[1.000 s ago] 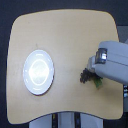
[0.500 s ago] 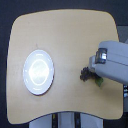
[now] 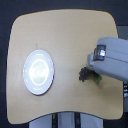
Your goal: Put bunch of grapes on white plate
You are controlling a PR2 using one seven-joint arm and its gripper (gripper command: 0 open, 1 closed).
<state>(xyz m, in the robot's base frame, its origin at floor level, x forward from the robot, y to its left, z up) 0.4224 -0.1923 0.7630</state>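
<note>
The white plate (image 3: 38, 71) lies on the tan table (image 3: 65, 40) toward the exterior view's left. The bunch of grapes (image 3: 85, 75) is a small dark cluster with a bit of green leaf, at the table's right part. The grey arm comes in from the exterior view's right, and my gripper (image 3: 91, 71) sits right over the grapes. The arm's bulky housing hides the fingers, so their state does not show. The grapes sit far to the right of the plate.
The table has rounded corners and its right edge (image 3: 120, 95) runs under the arm. A dark floor surrounds the table, with a white base (image 3: 65, 120) below the front edge.
The arm and the grapes have stayed at about the same spot by the table's right part. Nothing else has moved.
</note>
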